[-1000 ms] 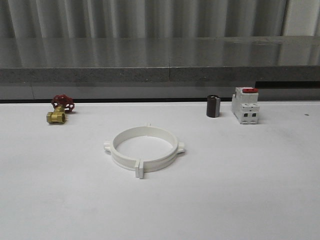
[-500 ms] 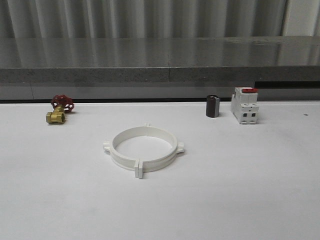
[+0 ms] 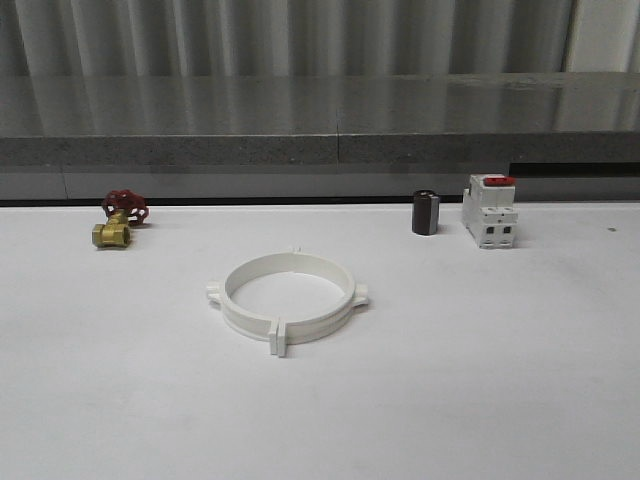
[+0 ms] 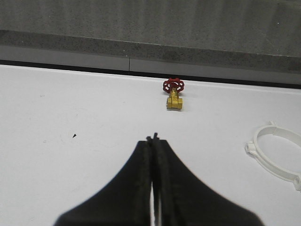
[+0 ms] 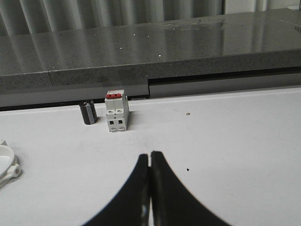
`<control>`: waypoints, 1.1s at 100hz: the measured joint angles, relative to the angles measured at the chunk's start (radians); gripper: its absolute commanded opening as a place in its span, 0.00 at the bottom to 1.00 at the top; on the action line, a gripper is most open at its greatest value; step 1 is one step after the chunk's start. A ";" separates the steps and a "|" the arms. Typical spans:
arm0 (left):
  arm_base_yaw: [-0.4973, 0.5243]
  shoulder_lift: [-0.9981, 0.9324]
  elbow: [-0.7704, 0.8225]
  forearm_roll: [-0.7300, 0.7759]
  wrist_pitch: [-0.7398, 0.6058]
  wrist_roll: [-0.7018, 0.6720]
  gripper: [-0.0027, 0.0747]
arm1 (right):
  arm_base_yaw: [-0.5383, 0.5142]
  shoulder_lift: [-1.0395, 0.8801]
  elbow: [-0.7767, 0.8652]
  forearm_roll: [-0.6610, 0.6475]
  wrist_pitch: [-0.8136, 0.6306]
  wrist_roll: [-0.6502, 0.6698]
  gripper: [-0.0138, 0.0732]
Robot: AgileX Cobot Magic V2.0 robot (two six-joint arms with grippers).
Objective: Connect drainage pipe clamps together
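Nothing has moved since before: your drainage pipe clamps (image 3: 288, 300) lie joined; left gripper (image 4: 153, 139) and right gripper (image 5: 150, 154) are clenched, empty.

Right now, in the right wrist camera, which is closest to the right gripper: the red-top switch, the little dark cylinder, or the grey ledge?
From the right gripper:
1. Red-top switch, on the table.
2. Dark cylinder, beside the switch, almost a tie.
3. Grey ledge, behind both.

The white plastic ring of drainage pipe clamps (image 4: 277, 151) is running off the frame edge beyond the left fingers (image 4: 141, 188) (likewise (image 5: 7, 162) in the right wrist view).
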State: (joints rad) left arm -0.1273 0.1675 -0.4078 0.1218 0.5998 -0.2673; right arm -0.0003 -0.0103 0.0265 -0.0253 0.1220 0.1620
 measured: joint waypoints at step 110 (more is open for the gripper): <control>0.000 -0.005 0.032 -0.008 -0.026 0.000 0.01 | 0.000 0.000 0.000 0.000 0.000 0.002 0.02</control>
State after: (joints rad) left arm -0.1273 0.1627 -0.3759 0.1134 0.5742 -0.2673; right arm -0.0003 -0.0103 0.0265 -0.0253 0.1220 0.1638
